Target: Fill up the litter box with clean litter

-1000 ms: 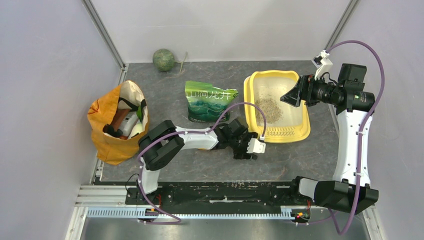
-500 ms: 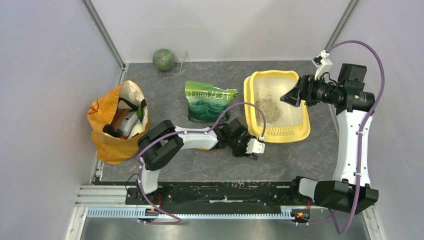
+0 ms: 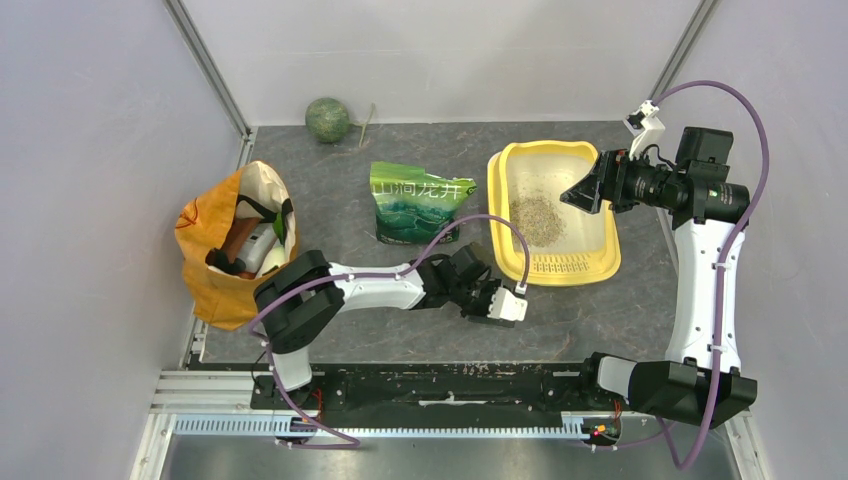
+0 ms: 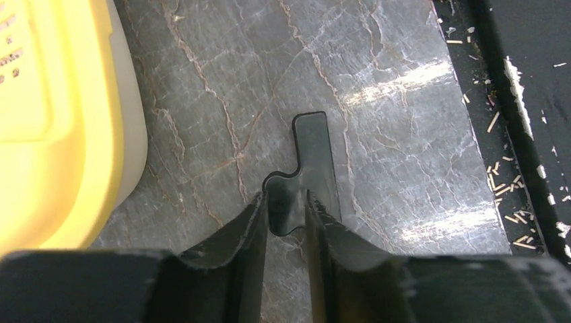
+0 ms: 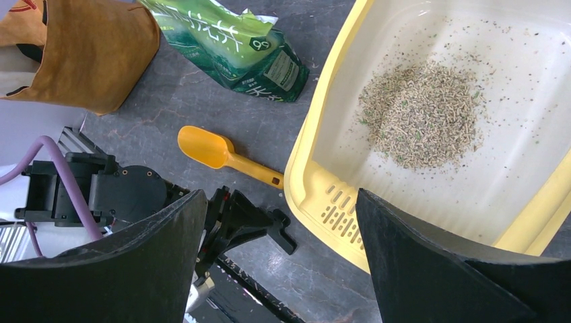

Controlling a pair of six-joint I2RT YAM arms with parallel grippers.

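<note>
The yellow litter box (image 3: 500, 200) lies at the right back of the table, with its slotted grille toward me. It also shows in the right wrist view (image 5: 303, 168) and the left wrist view (image 4: 60, 101). A pile of grey-beige clean litter (image 3: 538, 218) sits in its pale basin (image 5: 421, 114). My right gripper (image 3: 585, 190) hangs open and empty above the box (image 5: 279, 269). My left gripper (image 3: 505, 300) is low over the table just in front of the box's near left corner. It is nearly shut (image 4: 286, 208) above a dark flat clip (image 4: 313, 161).
A green printed pouch (image 3: 415, 203) lies left of the box. An orange scoop (image 5: 209, 149) lies on the table between pouch and box, under my left arm. An orange-yellow bag (image 3: 235, 250) with items stands far left. A green ball (image 3: 327, 119) sits at the back wall.
My left arm has swung its elbow left and toward the near edge, and its gripper has moved slightly nearer and turned. The right arm and the litter have not moved.
</note>
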